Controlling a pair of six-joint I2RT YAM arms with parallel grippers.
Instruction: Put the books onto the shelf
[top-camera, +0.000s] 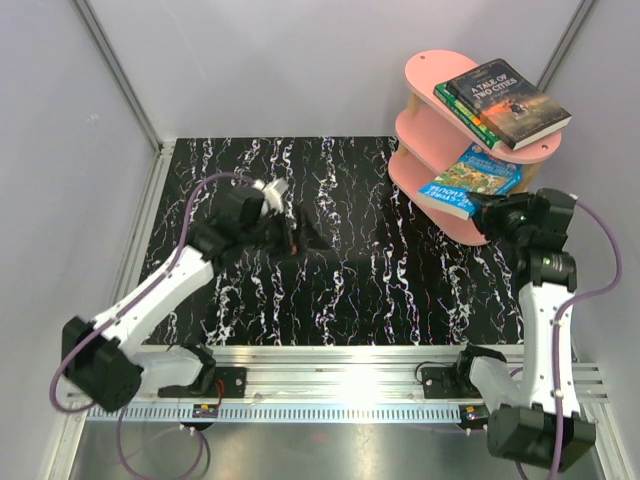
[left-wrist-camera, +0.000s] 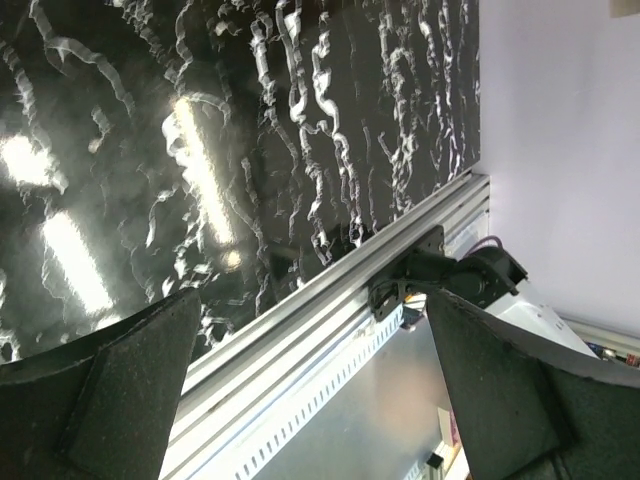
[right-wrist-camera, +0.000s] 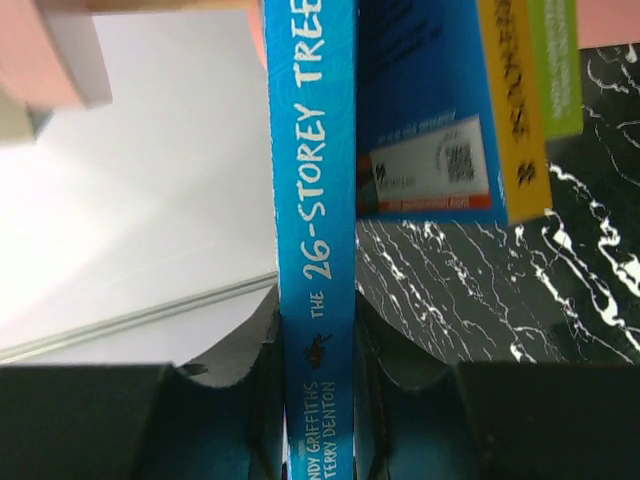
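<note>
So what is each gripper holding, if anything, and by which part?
The right gripper clamps the blue Treehouse book at its spine edge, near the authors' names, one finger on each cover. The left gripper is open and holds nothing.

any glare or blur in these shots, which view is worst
Left wrist: long white light streaks glare off the glossy tabletop, and the left gripper looks soft. Right wrist: the spine of the blue book is sharp, the pink shelf corner blurred. Top external: a bright reflection on the metal rail, otherwise even light.
</note>
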